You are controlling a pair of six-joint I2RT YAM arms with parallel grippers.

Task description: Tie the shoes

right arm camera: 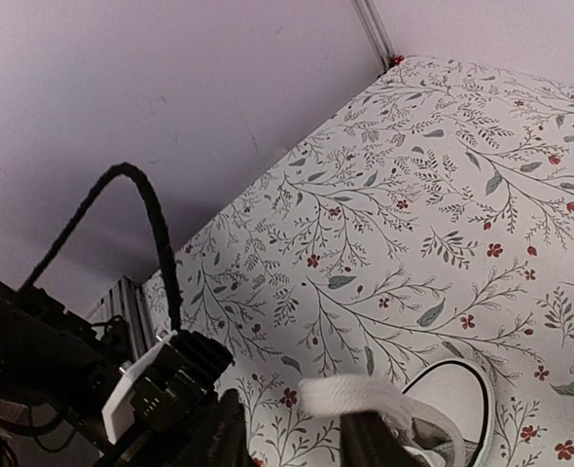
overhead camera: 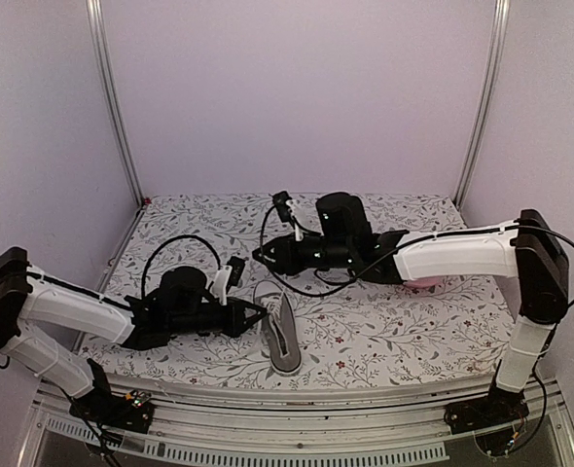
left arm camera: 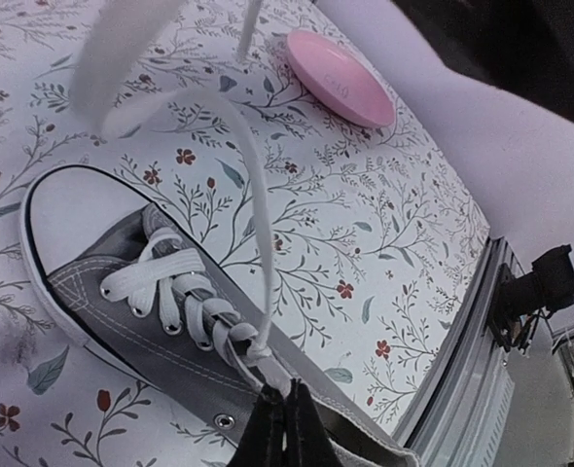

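So the shoe is sitting on the table near the front edge, a bit left of centre, toe pointing away from the arm bases, and it's upright on its sole. The bow isn't tied yet as far as I can see

The left fingers are squeezed right together on the lace, just where it comes out of the top crossings near the ankle end. My guess is that's an anchor: pin the lace low against the shoe so the crossings don't slacken while the other end gets worked

From that pinch the lace runs up and away over the toe side, off the table, and goes blurry near the top of the left wrist view. The right wrist view picks it up as a white band lying across the right fingers, with the toe cap just below. Those fingers look somewhat apart at the frame edge, but the tips are blurred, so I honestly can't tell if they're pinching the lace or only have it hooked over. Either way, lifting it high makes sense for pulling slack out or forming a loop

The pink plate is well off to the right, not involved
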